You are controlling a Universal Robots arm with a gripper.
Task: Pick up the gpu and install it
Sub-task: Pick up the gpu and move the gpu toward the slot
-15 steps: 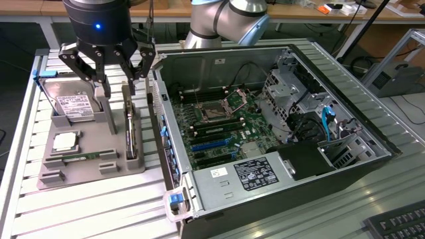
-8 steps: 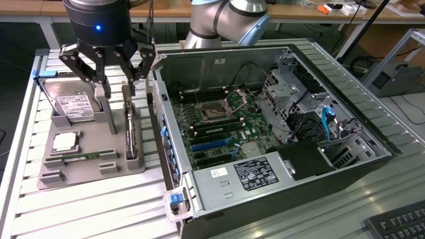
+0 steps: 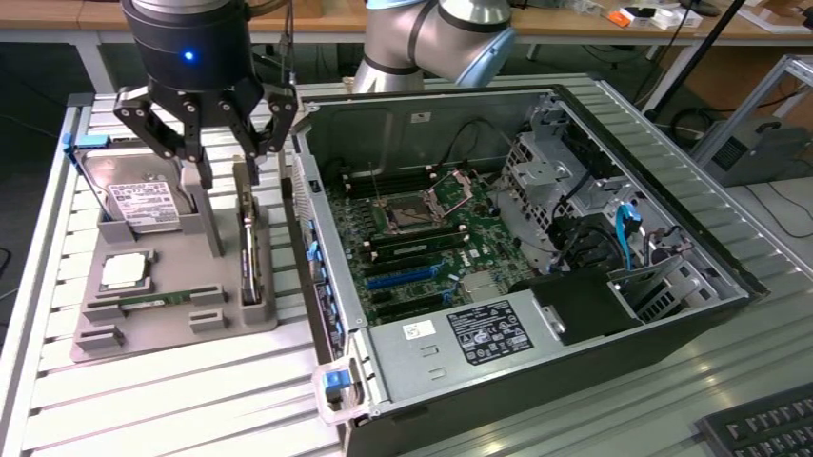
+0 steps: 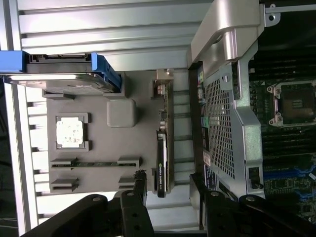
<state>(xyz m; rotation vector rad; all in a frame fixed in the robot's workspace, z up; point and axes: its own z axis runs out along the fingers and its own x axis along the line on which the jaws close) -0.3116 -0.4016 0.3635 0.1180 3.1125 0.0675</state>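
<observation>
Nearest, on the tabletop point(image 3: 190, 405), a grey holder point(image 3: 152, 335). Standing on edge in its slot beside the open computer case point(image 3: 508, 328) (motherboard exposed): the gpu point(image 3: 250, 249). Farther back, poised over the gpu's far end, the gripper point(image 3: 227, 176), spread wide, grasping nothing.

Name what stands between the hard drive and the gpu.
A raised grey block of the holder, beside the gpu; the exterior and wrist views both show it.
</observation>
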